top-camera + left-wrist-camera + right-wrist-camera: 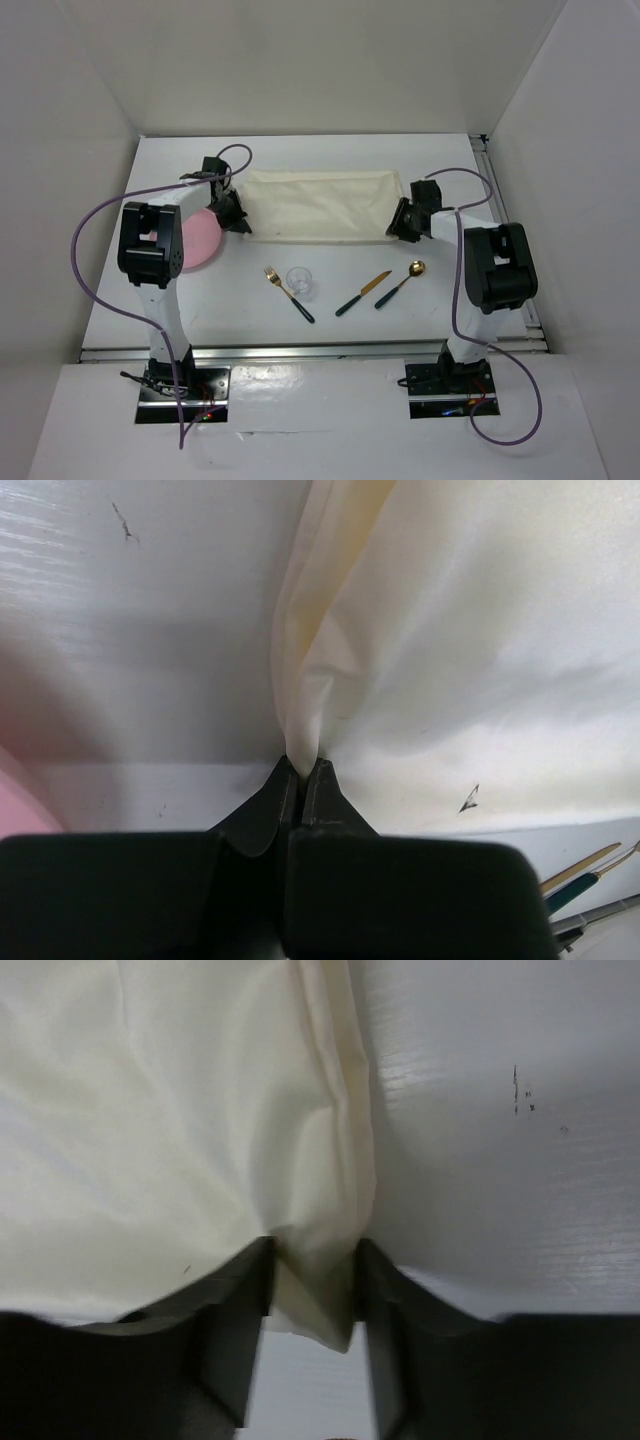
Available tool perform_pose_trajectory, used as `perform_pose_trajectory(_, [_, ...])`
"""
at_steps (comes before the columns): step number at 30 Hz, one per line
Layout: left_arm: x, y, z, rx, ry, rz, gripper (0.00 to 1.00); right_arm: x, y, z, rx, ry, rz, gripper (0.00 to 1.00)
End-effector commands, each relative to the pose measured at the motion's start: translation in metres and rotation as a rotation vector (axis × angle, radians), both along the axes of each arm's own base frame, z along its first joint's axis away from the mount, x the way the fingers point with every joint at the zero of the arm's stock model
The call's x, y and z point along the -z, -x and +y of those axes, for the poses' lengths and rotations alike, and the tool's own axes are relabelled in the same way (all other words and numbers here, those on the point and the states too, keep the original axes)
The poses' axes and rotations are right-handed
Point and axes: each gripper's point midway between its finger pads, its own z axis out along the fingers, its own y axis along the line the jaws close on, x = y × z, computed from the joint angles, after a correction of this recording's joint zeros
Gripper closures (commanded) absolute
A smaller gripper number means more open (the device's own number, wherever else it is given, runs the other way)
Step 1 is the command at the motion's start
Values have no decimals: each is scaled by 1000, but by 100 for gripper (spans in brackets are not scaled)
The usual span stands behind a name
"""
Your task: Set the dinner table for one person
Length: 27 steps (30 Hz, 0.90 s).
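Left wrist view: left end effector [302, 767] pressed together on the cloth's [450, 680] near left corner; right wrist view: right end effector [312, 1260] partly spread, straddling the near right corner. Best practice: secure both corners evenly, then draw the cloth taut and flat. Count: one surface [330, 150], spread ahead of both arms, bearing one cloth, one plate [200, 238], one fork [288, 293], one glass [300, 281], one knife [362, 293], one spoon [400, 284].

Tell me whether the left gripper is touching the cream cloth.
Touching. The left wrist view shows the left gripper shut on a bunched corner of the cream cloth, with the fabric pinched between its closed jaws.
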Motion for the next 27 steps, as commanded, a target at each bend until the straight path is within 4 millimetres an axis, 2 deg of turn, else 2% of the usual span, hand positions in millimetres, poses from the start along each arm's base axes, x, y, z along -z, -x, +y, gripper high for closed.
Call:
perform_pose_trajectory(1, [8,2,-4,2,7,34,100,22,12,0,4,-5,55,60])
perform_pose_trajectory(3, [2,1,-4,10,5,22,100,19,7,-3,13,-7,46,77])
perform_pose_trajectory(4, [-5,-1,-4,10,6,12,100,7,-2,-2,13,-11,11,85])
perform_pose_trajectory(5, [-13,-6,-6,14,17,-11,100,2,-3,-3,18,-5,6,100])
perform_pose_trajectory(7, [-28,-9,-7,26,25,-42,100,-21,-11,-6,19,10,-45,100])
perform_pose_trajectory(8, [-49,-13,-9,30,36,-87,100,-36,-17,-8,23,27,-76,100])
perform_pose_trajectory(9, [-62,-16,-9,40,34,-124,100,-47,-21,-10,21,38,-102,100])
perform_pose_trajectory(10, [-75,-18,-9,41,35,-148,100,-70,-27,-11,28,37,-161,100])
perform_pose_trajectory(11, [-104,-24,-9,41,39,-212,100,-91,-35,-13,28,49,-206,100])
perform_pose_trajectory(13, [-136,-30,-12,47,52,-285,100,-121,-43,-15,30,61,-268,100])
perform_pose_trajectory(14, [-163,-37,-12,56,51,-339,100,-154,-51,-16,32,71,-334,100])
perform_pose_trajectory(16, [-198,-40,-17,74,81,-392,100,-188,-58,-18,34,78,-404,100])
perform_pose_trajectory(17, [-236,-45,-19,81,92,-474,100,-226,-62,-19,40,81,-482,100])
perform_pose_trajectory(18, [-249,-42,-22,93,110,-484,100,-242,-60,-19,42,77,-511,100])
perform_pose_trajectory(19, [-273,-38,-24,101,119,-531,100,-261,-59,-19,45,71,-552,100])
perform_pose_trajectory(20, [-288,-35,-23,102,120,-560,100,-294,-53,-20,50,62,-620,100])
perform_pose_trajectory(21, [-312,-31,-26,118,139,-610,100,-309,-48,-21,47,66,-649,100])
perform_pose_trajectory(23, [-333,-19,-27,127,148,-649,100,-336,-36,-23,51,58,-704,100])
perform_pose_trajectory(24, [-351,-6,-26,129,149,-687,100,-356,-23,-24,53,54,-737,100])
perform_pose_trajectory(26, [-368,8,-24,123,164,-721,100,-372,-10,-26,55,49,-767,100])
perform_pose_trajectory(27, [-379,22,-24,130,171,-745,100,-379,0,-27,56,48,-777,100])
